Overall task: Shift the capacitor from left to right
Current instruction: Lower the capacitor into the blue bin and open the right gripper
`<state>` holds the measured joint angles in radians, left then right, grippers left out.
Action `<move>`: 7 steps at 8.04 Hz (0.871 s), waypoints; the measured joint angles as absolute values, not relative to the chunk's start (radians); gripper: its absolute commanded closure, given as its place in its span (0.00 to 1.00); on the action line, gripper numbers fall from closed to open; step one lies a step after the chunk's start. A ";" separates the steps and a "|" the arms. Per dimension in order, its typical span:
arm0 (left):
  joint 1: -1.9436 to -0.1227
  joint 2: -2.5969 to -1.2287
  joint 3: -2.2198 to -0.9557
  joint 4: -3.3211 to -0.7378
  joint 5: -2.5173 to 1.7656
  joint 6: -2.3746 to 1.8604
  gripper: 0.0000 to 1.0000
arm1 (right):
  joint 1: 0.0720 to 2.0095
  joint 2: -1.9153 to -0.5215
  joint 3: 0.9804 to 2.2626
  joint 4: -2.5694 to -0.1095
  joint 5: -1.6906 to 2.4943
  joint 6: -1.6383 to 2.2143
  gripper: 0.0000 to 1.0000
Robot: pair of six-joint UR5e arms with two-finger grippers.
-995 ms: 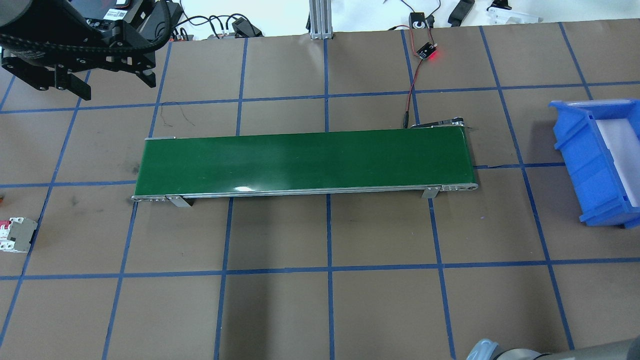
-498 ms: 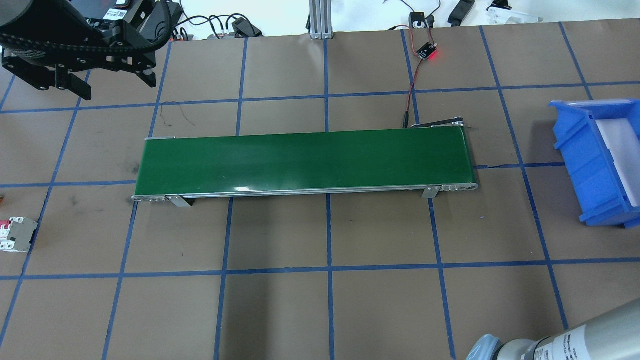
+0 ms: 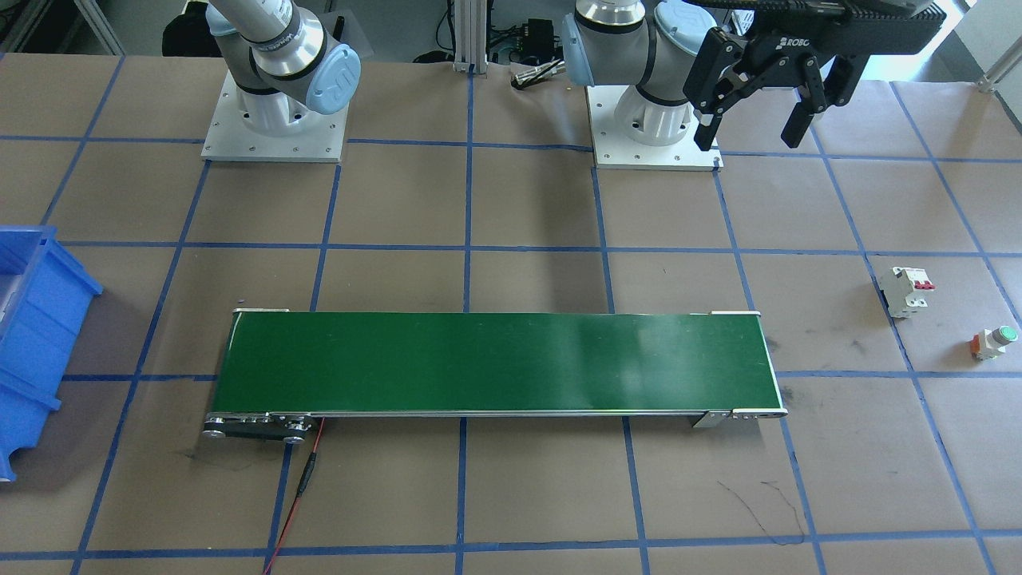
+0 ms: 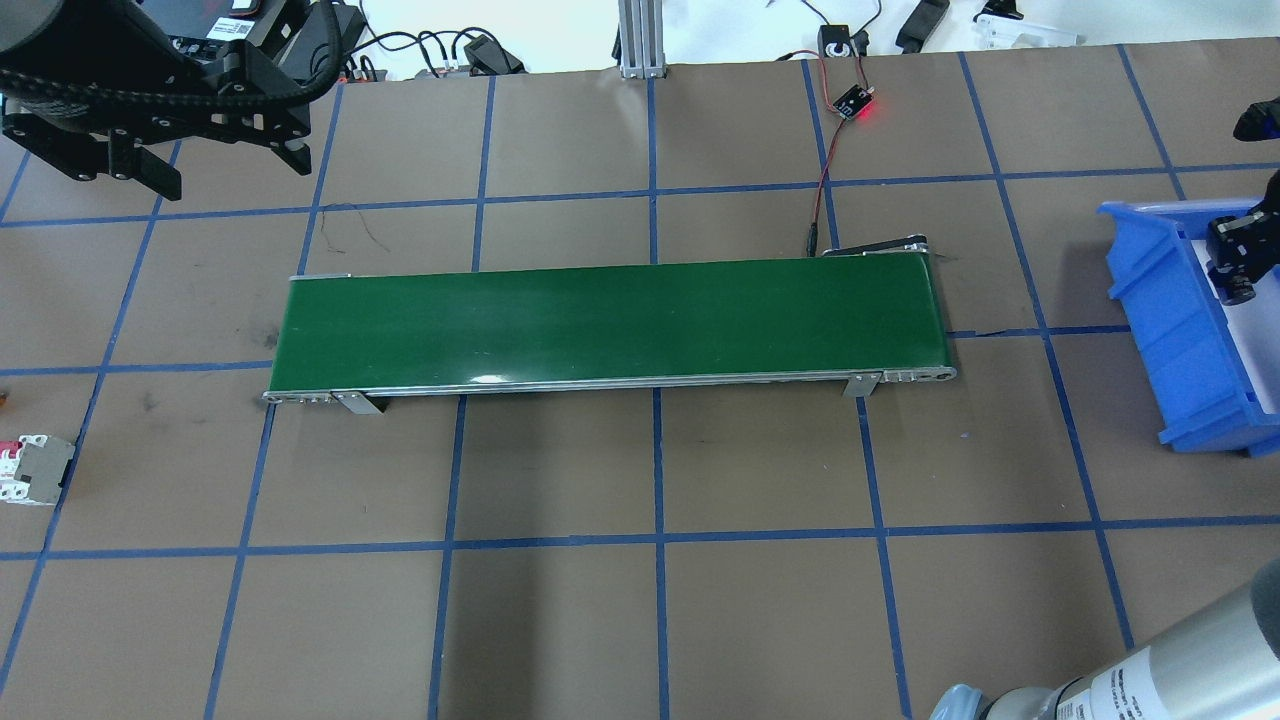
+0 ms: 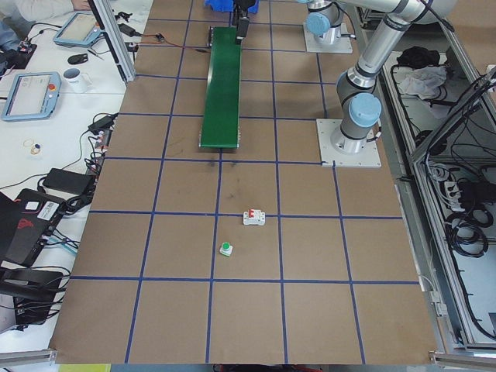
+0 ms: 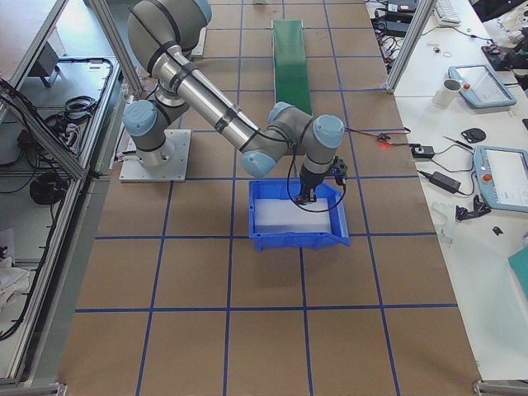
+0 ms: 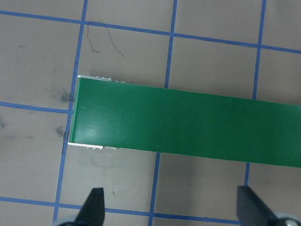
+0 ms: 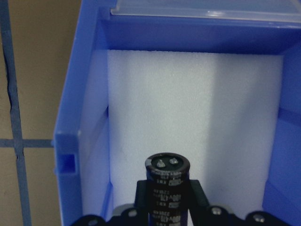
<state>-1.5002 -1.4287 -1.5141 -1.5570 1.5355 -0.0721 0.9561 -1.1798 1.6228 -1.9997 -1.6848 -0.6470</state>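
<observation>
Above brown, blue-taped table point(image 4: 560, 620) — capacitor point(image 8: 167, 188) over blue bin point(image 4: 1170, 330)

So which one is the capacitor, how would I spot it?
Find the blue bin lined with white foam at the table's end. The right gripper hangs over it, clamping the capacitor: a small black cylinder with two metal studs on top, unlike the boxy white breaker.

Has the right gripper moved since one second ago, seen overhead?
Yes. Out of view before, the right gripper now hangs at the right edge over the blue bin, holding the capacitor.
</observation>
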 measured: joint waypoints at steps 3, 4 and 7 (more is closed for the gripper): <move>-1.500 -1.428 -1.514 -1.557 1.536 -0.072 0.00 | 0.952 -1.150 1.622 -2.042 -1.671 -0.727 1.00; -1.500 -1.428 -1.514 -1.557 1.536 -0.072 0.00 | 0.945 -1.146 1.624 -2.044 -1.692 -0.717 1.00; -1.500 -1.429 -1.515 -1.556 1.534 -0.073 0.00 | 0.928 -1.139 1.634 -2.041 -1.747 -0.650 1.00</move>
